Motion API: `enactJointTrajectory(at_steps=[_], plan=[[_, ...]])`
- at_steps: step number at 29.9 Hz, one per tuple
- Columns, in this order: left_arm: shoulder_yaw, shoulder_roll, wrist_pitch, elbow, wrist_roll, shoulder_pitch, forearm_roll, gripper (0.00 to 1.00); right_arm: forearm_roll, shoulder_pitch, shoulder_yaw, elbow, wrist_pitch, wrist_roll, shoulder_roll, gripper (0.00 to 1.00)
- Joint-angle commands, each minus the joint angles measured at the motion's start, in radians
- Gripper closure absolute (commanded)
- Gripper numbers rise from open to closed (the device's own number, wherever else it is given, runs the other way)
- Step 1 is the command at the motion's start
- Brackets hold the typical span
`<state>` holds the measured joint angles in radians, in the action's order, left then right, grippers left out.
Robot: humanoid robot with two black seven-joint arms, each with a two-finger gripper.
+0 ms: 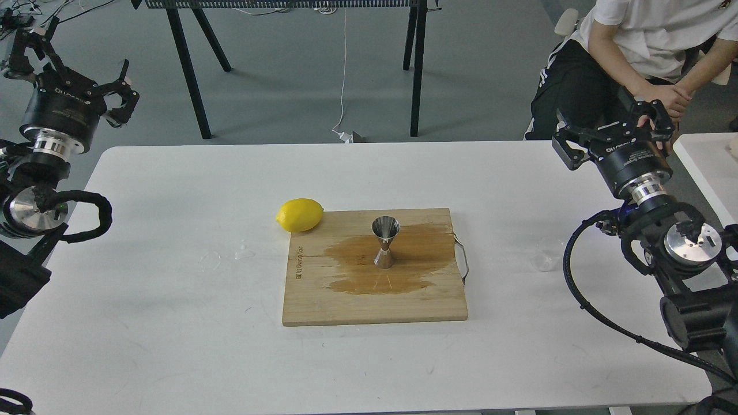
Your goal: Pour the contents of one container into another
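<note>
Steel catches the eye first: a small shiny stainless-steel jigger (385, 242), hourglass-shaped with a narrow waist, stands upright near the middle of a pale wooden cutting board (323, 300) at the centre of the frame. Around its base the wood is darkened by a wide wet stain (415, 253) that spreads toward the board's right edge, where a thin metal handle (462, 260) sticks out. A yellow lemon (300, 214) lies just off the board's upper left corner, touching or nearly touching its edge. The board rests on a white worktop (173, 323).

A small clear glass cup (546, 258) sits on the worktop at the right of the frame, well apart from the board and hard to make out against the white surface. A few faint clear droplets or smears (244, 251) show on the worktop left of the board.

The left gripper (98, 72) hangs in the upper left of the frame, off the worktop's edge, its fingers spread apart and holding nothing. The right gripper (614, 129) sits at the upper right, also past the worktop, fingers apart and empty. Behind it a seated person in a white shirt and dark trousers (628, 52) occupies the top right corner.
</note>
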<state>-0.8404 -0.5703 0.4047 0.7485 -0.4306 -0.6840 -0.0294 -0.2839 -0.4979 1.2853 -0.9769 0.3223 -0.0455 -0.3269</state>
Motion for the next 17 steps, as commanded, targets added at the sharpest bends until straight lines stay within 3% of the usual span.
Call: enactJointTrajectory(at_steps=[1, 5, 17], plan=[[0.000, 0.003, -0.003, 0.000, 0.007, 0.001, -0.010, 0.00, 0.103, -0.106, -0.009, 0.113, 0.044, 0.027, 0.008, 0.00], [-0.002, 0.006, -0.001, 0.000, 0.009, 0.001, -0.010, 0.00, 0.153, -0.178, -0.027, 0.210, 0.145, 0.076, 0.012, 0.00], [0.001, 0.010, -0.001, 0.006, 0.009, 0.006, -0.012, 0.00, 0.152, -0.228, -0.064, 0.268, 0.166, 0.078, 0.031, 0.00]])
